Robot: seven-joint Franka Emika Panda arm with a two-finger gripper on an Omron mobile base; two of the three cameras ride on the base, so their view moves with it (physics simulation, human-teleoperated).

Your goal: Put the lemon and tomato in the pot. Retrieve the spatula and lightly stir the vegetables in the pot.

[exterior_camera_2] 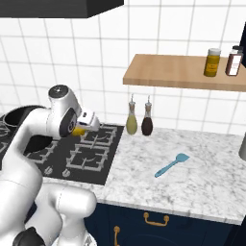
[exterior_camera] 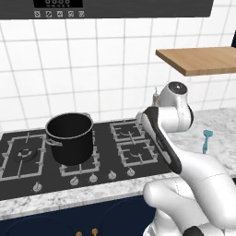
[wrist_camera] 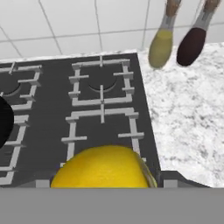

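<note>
The yellow lemon sits right at the hand, held off the surface over the right-hand burners of the black stove. In the right base view my gripper is shut on the lemon, above the stove's right half. The deep black pot stands on a middle burner, well to the left of the hand; its rim peeks out behind the arm. The light-blue spatula lies flat on the marble counter to the right of the stove, also seen as the spatula. The tomato is out of view.
A yellow-green bottle and a dark bottle stand against the tiled wall just right of the stove. A wooden shelf with two jars hangs above the counter. My own arm crosses the right burners.
</note>
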